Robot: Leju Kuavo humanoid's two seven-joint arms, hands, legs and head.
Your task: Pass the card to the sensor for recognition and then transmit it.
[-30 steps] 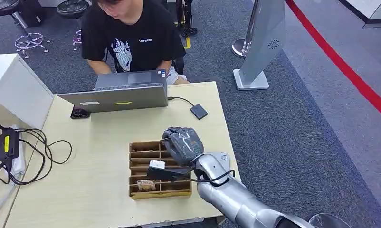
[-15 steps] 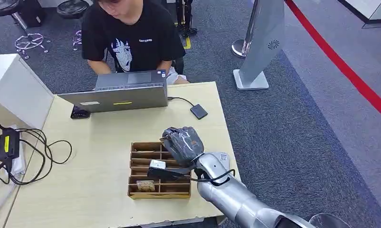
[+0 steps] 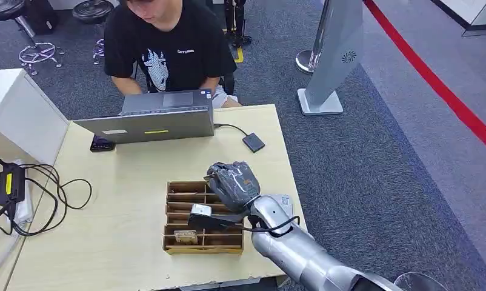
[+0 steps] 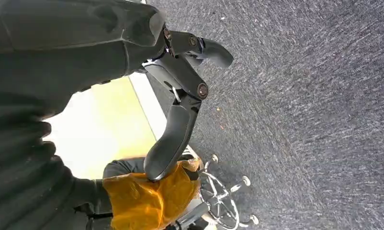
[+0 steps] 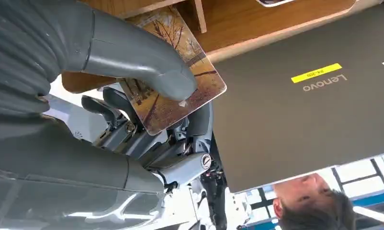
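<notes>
My right hand [image 3: 231, 182] hovers over the back right part of a slotted wooden card box [image 3: 179, 213] on the table. In the right wrist view its thumb [image 5: 137, 60] presses a card [image 5: 190, 91] printed with autumn trees against the fingers, above the box's slots. Another card [image 3: 186, 236] lies in the box's front row. The sensor [image 3: 253, 142], a small black square pad on a cable, lies beyond the hand near the table's right edge. My left hand [image 4: 180, 86] hangs over the carpet, holding nothing, fingers apart.
A grey laptop [image 3: 149, 124] stands at the far side of the table [image 3: 125, 182], with a person [image 3: 168, 48] seated behind it. Black cables and a power brick [image 3: 40, 194] lie at the left edge beside a white cabinet [image 3: 16, 115]. A white stand [image 3: 334, 54] is on the carpet.
</notes>
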